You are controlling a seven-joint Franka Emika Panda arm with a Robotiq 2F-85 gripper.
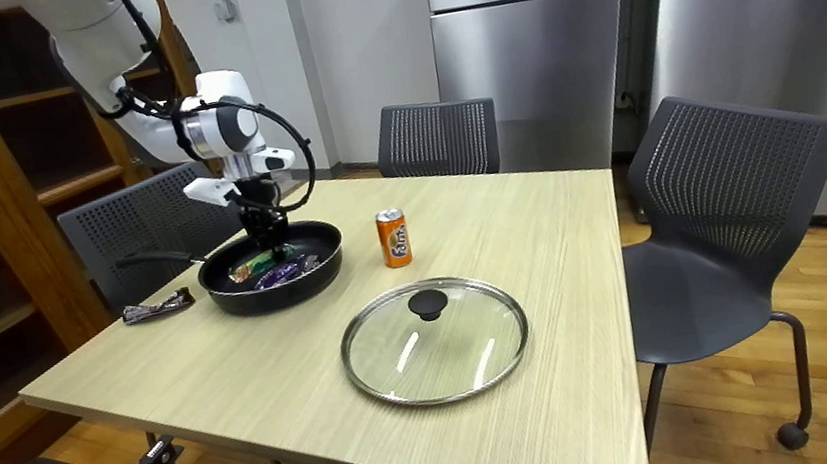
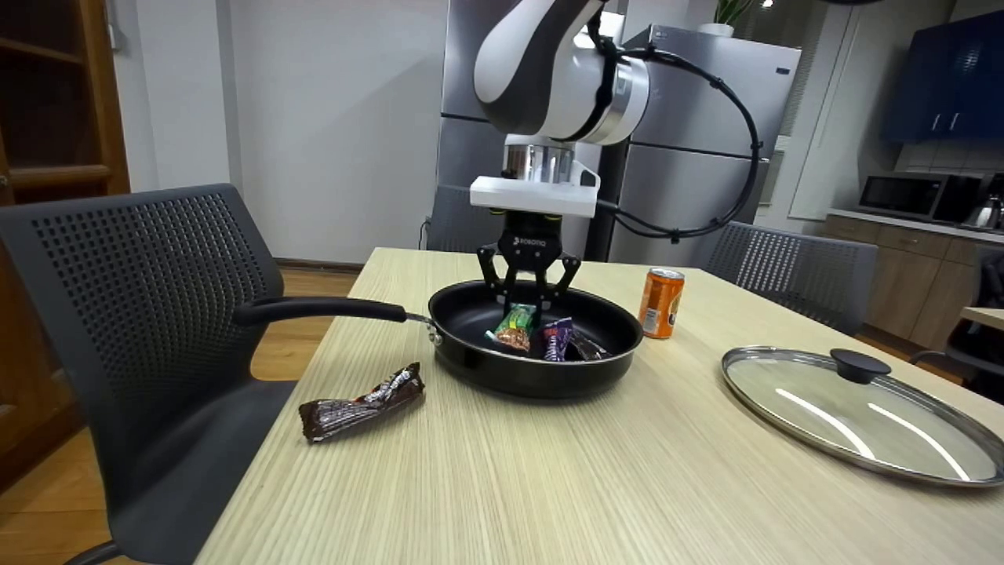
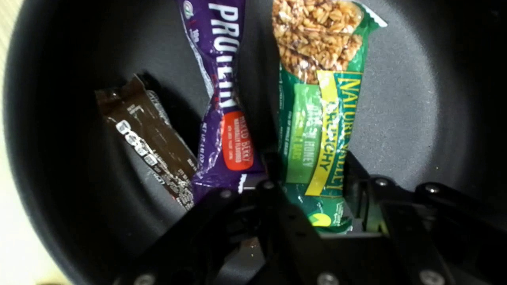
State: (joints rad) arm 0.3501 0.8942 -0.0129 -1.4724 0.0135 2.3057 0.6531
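Note:
My gripper (image 2: 525, 308) points down inside a black frying pan (image 2: 541, 380). In the wrist view its fingers (image 3: 313, 168) lie along both long sides of a green granola bar (image 3: 317, 130), near one end, and appear shut on it. Whether the bar is lifted off the pan floor I cannot tell. The bar also shows in both exterior views (image 1: 272, 262) (image 2: 516, 326). A purple protein bar (image 3: 222, 99) lies beside the left finger, partly behind the gripper. A brown wrapped bar (image 3: 146, 134) lies farther left in the pan.
Another brown wrapped bar (image 2: 361, 406) lies on the table beside the pan handle (image 2: 321, 311). An orange soda can (image 1: 394, 240) stands near the pan. A glass lid (image 1: 435, 356) with a black knob lies on the table. Dark chairs (image 1: 719, 229) stand around it.

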